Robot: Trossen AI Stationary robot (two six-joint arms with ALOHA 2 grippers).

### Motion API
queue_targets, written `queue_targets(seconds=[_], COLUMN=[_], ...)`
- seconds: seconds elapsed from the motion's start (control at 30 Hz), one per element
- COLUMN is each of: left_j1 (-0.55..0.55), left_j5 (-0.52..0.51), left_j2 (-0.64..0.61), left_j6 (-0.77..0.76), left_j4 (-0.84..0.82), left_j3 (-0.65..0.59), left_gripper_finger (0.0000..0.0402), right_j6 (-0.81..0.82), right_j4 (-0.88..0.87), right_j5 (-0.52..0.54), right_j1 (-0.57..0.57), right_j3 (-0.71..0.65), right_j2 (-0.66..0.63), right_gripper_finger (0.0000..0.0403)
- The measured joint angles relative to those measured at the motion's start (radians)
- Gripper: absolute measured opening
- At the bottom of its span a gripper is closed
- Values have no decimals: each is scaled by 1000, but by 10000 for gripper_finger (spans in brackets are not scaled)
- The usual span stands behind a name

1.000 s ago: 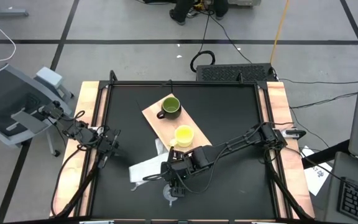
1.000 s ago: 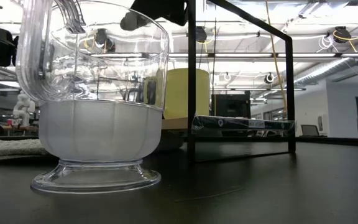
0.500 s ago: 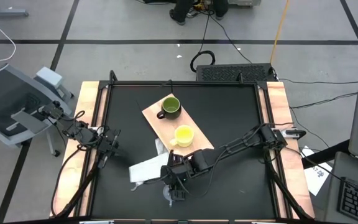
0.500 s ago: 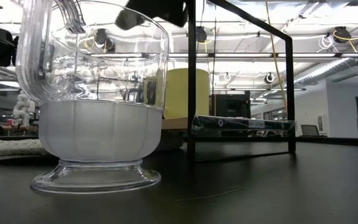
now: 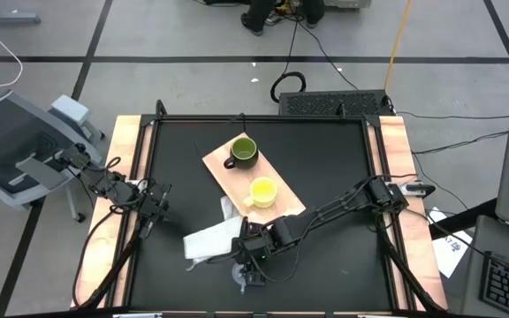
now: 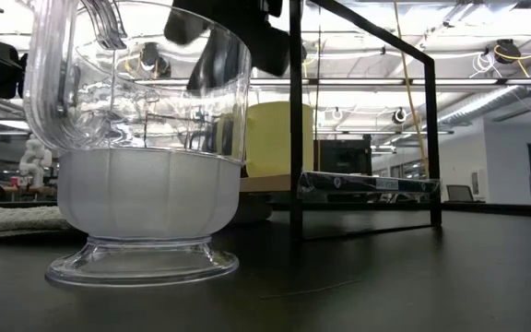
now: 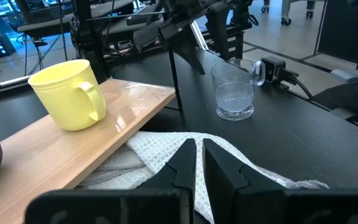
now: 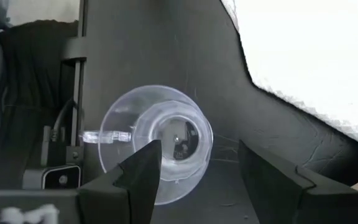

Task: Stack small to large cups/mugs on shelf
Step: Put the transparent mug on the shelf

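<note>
A clear plastic cup point(image 8: 157, 143) with a side handle point(image 8: 104, 135) stands upright on the black table near its front edge point(image 5: 241, 278). My right gripper point(image 8: 197, 180) hangs open just above and beside it, fingers slanting down and touching nothing; it shows dark over the cup's rim point(image 6: 219, 37). The yellow mug point(image 5: 262, 192) and the dark green mug point(image 5: 241, 152) stand on the light-wood shelf point(image 5: 228, 172). The shelf's near end lies on a white cloth point(image 7: 222, 155). My left gripper point(image 7: 197, 162) waits shut at the table's left side point(image 5: 153, 208).
The white cloth point(image 5: 208, 240) spreads left of the clear cup. A black frame post point(image 6: 295, 120) stands close behind the cup. A small camera block point(image 7: 272, 68) sits at the table's near edge. Wooden strips point(image 5: 126, 177) run along both sides of the table.
My right gripper has come down toward the clear cup and a little toward the table's near edge; its fingers now reach to the cup's rim in the low view. The cup has stayed where it was, but the shelf and the yellow mug on it have shifted slightly.
</note>
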Motion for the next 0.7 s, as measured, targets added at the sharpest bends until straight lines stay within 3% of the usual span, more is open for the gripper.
queue_targets(seconds=[0.7], left_j1=[0], left_j5=[0], left_j2=[0], left_j6=[4], left_j4=[0], left_j3=[0], left_gripper_finger=[31], right_j6=[-10], right_j4=[128], right_j5=[-4], right_j1=[1], right_j3=[-93], right_j2=[0], right_gripper_finger=[192])
